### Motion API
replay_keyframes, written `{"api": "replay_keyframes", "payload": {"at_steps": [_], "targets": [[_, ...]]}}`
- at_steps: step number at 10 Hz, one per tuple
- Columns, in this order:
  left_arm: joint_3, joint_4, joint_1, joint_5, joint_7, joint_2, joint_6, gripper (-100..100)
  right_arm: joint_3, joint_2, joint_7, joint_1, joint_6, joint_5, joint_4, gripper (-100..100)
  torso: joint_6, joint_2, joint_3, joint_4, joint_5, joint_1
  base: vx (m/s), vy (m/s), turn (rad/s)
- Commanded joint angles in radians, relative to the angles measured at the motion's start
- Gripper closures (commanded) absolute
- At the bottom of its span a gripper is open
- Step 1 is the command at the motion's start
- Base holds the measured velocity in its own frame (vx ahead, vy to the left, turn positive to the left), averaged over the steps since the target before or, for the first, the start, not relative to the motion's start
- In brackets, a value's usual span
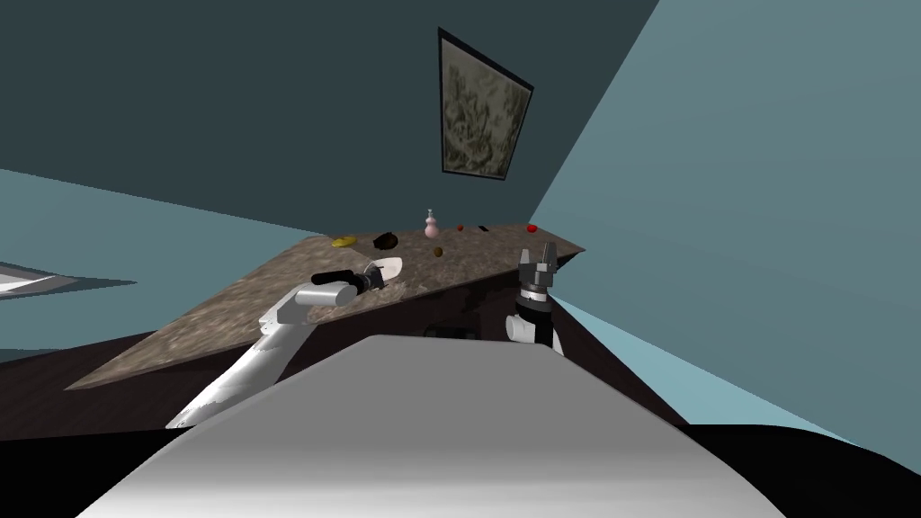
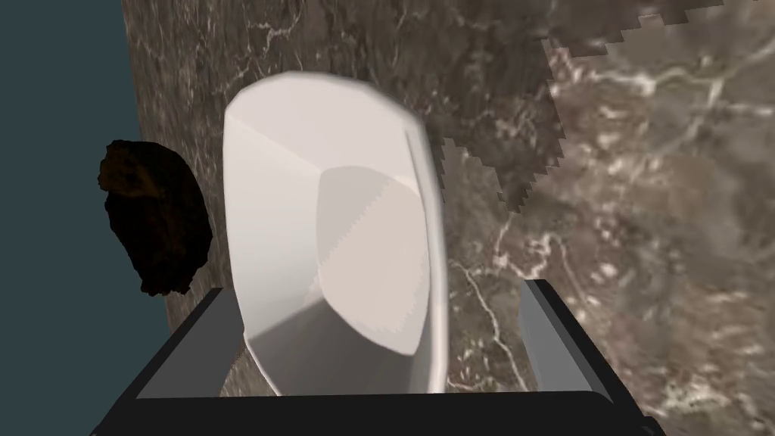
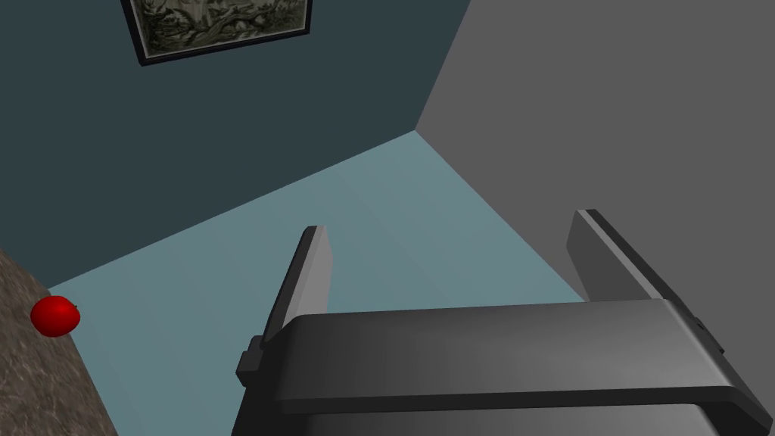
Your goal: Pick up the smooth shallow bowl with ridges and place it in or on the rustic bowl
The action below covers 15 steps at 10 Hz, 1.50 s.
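The left arm is stretching low across the near edge of the worktop [image 2: 643, 189]. Its left gripper [image 2: 376, 288] is standing open, one finger on each side of the white shallow bowl [image 2: 333, 227], which is lying close to that edge; this looks like lining up a pinch on the sides before lifting. The dark rustic bowl [image 2: 155, 219] is sitting just beyond, toward the far edge, so the carry should be short. The right arm is pointing upward off the worktop's right corner, right gripper [image 3: 452, 219] open and holding nothing, probably parked clear.
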Motion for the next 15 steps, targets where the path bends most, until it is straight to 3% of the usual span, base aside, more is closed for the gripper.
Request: {"api": "replay_keyframes", "payload": {"at_steps": [1, 2, 4, 5, 9, 10, 11, 12, 13, 14, 15], "targets": [[0.000, 0.000, 0.000, 0.000, 0.000, 0.000, 0.000, 0, 0.000, 0.000, 0.000, 0.000, 0.000, 0.000, 0.000, 0, 0.000, 0.000, 0.000, 0.000, 0.000, 0.000, 0.008, -0.006, 0.000], [-0.006, 0.028, -0.009, -0.009, -0.008, -0.012, -0.020, -100, 0.000, 0.000, 0.000, 0.000, 0.000, 0.000, 0.000, 0, 0.000, 0.002, 0.001, 0.001, 0.000, 0.002, 0.021, 0.006, -0.045], [-0.008, 0.033, -0.010, -0.013, -0.008, -0.016, -0.023, -100, 0.000, 0.000, 0.000, 0.000, 0.000, 0.000, 0.000, 0, 0.000, 0.002, 0.001, 0.000, 0.001, 0.003, 0.026, 0.007, -0.029], [-0.009, 0.035, -0.010, -0.013, -0.010, -0.016, -0.026, 100, 0.000, 0.000, 0.000, 0.000, 0.000, 0.000, 0.000, 0, 0.000, 0.003, 0.002, 0.001, 0.001, 0.003, 0.000, 0.000, 0.000], [-0.009, 0.035, -0.010, -0.014, -0.010, -0.016, -0.025, 100, 0.000, 0.000, 0.000, 0.000, 0.000, 0.000, 0.000, 0, 0.000, 0.004, 0.003, 0.001, 0.001, 0.002, 0.000, 0.000, 0.000], [-0.009, 0.035, -0.010, -0.014, -0.010, -0.016, -0.025, 0, 0.000, 0.000, 0.000, 0.000, 0.000, 0.000, 0.000, 0, 0.000, 0.005, 0.003, 0.002, 0.000, 0.002, 0.000, 0.000, 0.000], [-0.001, 0.005, -0.002, -0.002, -0.002, -0.002, -0.005, 100, 0.000, 0.000, 0.000, 0.000, 0.000, 0.000, 0.000, 0, 0.000, 0.005, 0.003, 0.002, 0.000, 0.002, -0.024, -0.006, 0.054], [-0.006, 0.018, -0.004, -0.009, -0.007, -0.010, -0.017, 100, 0.000, 0.000, 0.000, 0.000, 0.000, 0.000, 0.000, 0, -0.001, 0.007, 0.005, 0.002, 0.000, 0.001, -0.015, -0.004, 0.019], [-0.005, 0.016, -0.003, -0.008, -0.005, -0.010, -0.014, 0, 0.000, 0.000, 0.000, 0.000, 0.000, 0.000, 0.000, 0, 0.000, 0.007, 0.005, 0.003, 0.000, 0.001, 0.000, 0.000, 0.000], [0.011, 0.029, -0.029, -0.008, -0.003, 0.029, -0.007, 100, 0.000, 0.000, 0.000, 0.000, 0.000, 0.000, 0.000, 0, 0.000, 0.006, 0.004, 0.003, 0.000, 0.001, -0.186, 0.013, -0.136], [0.017, 0.034, -0.038, -0.008, -0.002, 0.043, -0.005, 100, 0.000, 0.000, 0.000, -0.001, 0.000, 0.000, 0.000, 0, 0.000, 0.015, 0.009, 0.005, -0.001, 0.002, -0.259, 0.056, -0.141]]}}
